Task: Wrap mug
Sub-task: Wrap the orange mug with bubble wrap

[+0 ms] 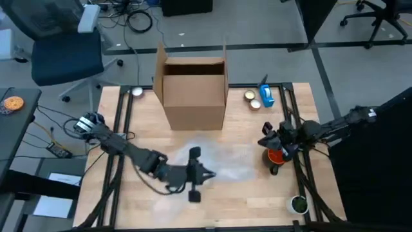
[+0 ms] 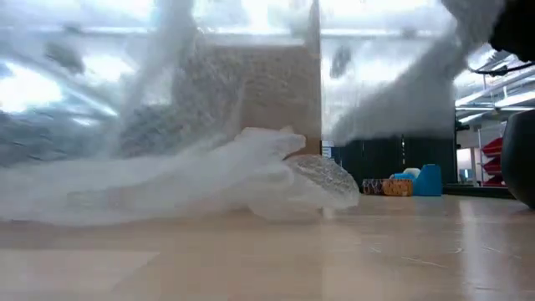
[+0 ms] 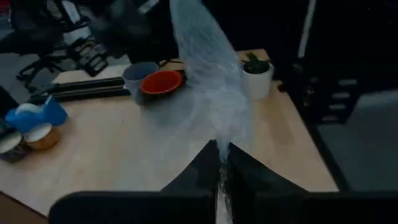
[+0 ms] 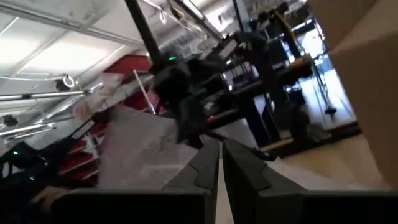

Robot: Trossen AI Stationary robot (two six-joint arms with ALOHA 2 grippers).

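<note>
Pinching limp, flimsy bubble wrap (image 3: 208, 81) in left gripper (image 3: 221, 163), best gripped by an edge; orange-lined mug (image 1: 275, 156) at three o'clock beneath right gripper (image 1: 270, 143), jaw state unclear.

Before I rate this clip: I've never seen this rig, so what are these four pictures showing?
Two dark robot arms work at a wooden table. One picture looks straight down, one looks level across the tabletop, and two come from cameras on the arms' wrists.

The left gripper has its fingers shut on a sheet of clear bubble wrap, which spreads across the table's middle and fills the low view. The right gripper is also shut, over by a mug with a red inside; whether it grips the mug, I cannot tell.

Also on the table: an open cardboard box at the back, a blue tape dispenser with tape rolls, and a small potted plant.
</note>
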